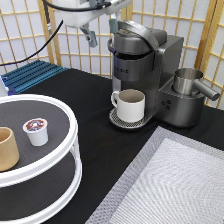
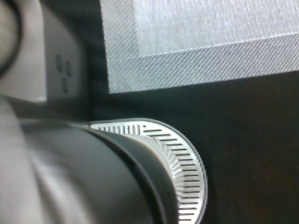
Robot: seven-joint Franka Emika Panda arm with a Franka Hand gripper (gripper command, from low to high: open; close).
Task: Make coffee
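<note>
While the small white plastic coffee pod (image 1: pixel 36 131) with its red-and-white foil top sits upright on the upper tier of the round white two-tier tray (image 1: pixel 70 131), the tool (image 1: pixel 102 30) hangs well apart from it, up at the exterior view's top, and holds nothing. Its two fingers stand spread wide, one at the handle of the dark grey coffee machine (image 1: pixel 142 65) and one out over the bench toward the exterior view's left. Just beside the pod, farther from the tool, stands a tan handleless cup (image 1: pixel 7 149). Directly below the tool, a cream-white handled mug (image 1: pixel 129 104) rests on the machine's round slotted drip plate (image 2: pixel 177 172). The black bench (image 1: pixel 107 145) also carries a grey woven mat (image 1: pixel 170 185), far below the tool.
</note>
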